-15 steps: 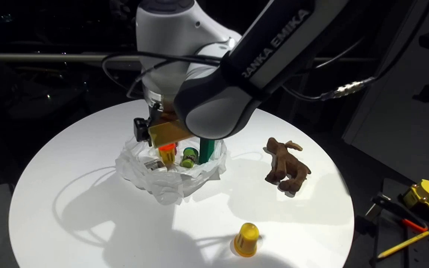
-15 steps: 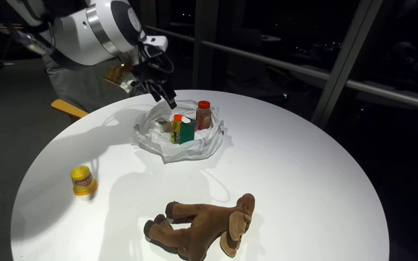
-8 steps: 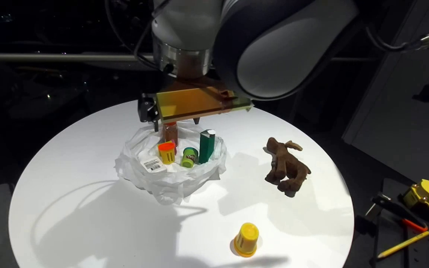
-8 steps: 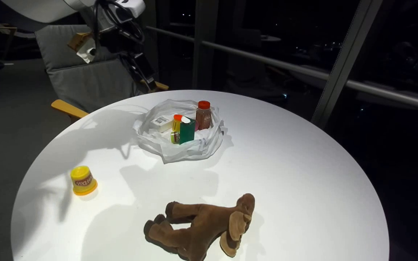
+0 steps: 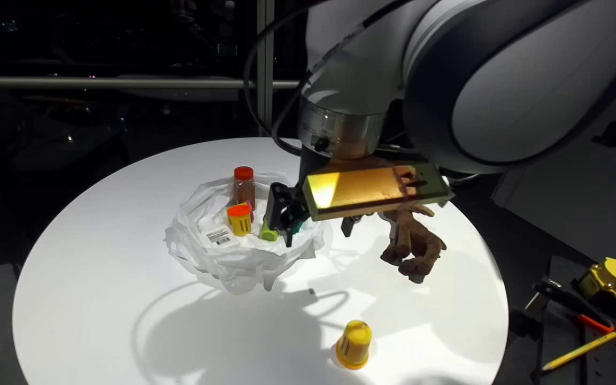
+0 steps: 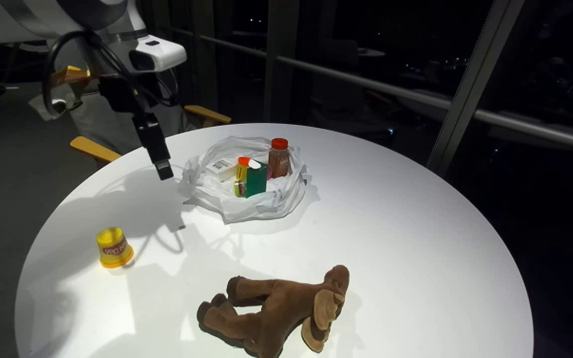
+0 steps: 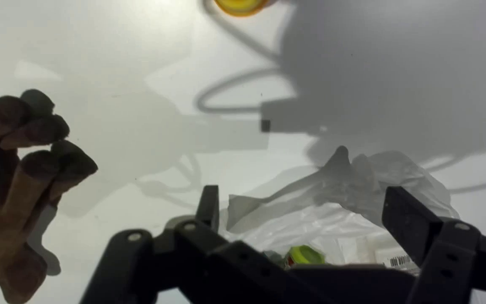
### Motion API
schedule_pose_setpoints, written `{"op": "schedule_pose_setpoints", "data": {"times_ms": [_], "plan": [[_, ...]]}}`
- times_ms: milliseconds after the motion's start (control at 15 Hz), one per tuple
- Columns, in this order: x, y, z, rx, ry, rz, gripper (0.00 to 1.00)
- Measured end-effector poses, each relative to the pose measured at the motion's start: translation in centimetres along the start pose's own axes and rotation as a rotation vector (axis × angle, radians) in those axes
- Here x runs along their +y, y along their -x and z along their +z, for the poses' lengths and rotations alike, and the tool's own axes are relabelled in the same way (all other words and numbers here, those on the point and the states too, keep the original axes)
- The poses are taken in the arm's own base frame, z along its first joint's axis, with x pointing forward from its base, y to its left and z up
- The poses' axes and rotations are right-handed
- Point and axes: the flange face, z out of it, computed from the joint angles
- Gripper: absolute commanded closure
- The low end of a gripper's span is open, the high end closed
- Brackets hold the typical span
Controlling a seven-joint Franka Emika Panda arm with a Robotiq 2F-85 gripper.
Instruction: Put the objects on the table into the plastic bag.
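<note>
Gripper (image 7: pixel 302 199) is hovering, jaws spread, holding nothing; yellow tub (image 6: pixel 114 247) is probably coming next, needing centred, upright straddling before squeezing.

- In the wrist view, the toy animal (image 7: pixel 0 236) lies on the surface (image 7: pixel 120 131), left of the fingers (image 7: pixel 210 207).
- There, a tub (image 7: pixel 242 4) sits on the surface, up past the fingers, well apart from them.
- Part of the bag (image 7: pixel 310 221) shows between the fingers.
- In an exterior view, the bag lies right of the fingers. Inside, going away from them: a small box (image 6: pixel 221 170), two more tubs (image 6: pixel 242 171), a tall box (image 6: pixel 257 181), then a jar (image 6: pixel 279 162).
</note>
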Motion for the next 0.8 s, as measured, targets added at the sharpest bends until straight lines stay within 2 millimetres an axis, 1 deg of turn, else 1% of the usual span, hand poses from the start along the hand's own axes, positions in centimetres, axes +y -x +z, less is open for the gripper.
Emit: {"op": "schedule_pose_setpoints", "data": {"times_ms": [133, 333, 533, 800], "plan": [[1.7, 0.7, 1.2, -0.071, -0.001, 0.031, 0.00], [3.4, 1.5, 2.5, -0.166, -0.018, 0.057, 0.00], [4.5, 1.9, 3.6, -0.252, -0.058, 0.064, 0.00], [5.5, 2.4, 6.1, -0.343, -0.093, 0.068, 0.00]]}}
